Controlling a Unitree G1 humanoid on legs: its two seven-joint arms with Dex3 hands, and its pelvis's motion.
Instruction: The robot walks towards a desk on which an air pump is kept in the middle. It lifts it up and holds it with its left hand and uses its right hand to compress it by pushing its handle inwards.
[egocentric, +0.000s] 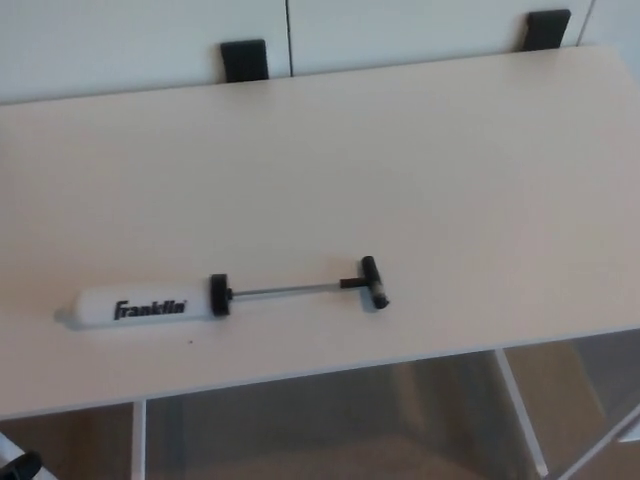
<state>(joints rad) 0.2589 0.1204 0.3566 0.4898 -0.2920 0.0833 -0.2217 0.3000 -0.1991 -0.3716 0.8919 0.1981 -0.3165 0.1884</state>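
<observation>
Pale and bare, the counter (420, 150) carried only the air pump (225, 297), lying near its front edge toward the left corner, handle (374, 282) pulled out. We saw neither robot hand, so their state was unknown. A clumsy reach could roll it off the edge. We saw no containers.

Air pump (150, 308) flat on desk (400, 160), handle (375, 282) extended
</observation>
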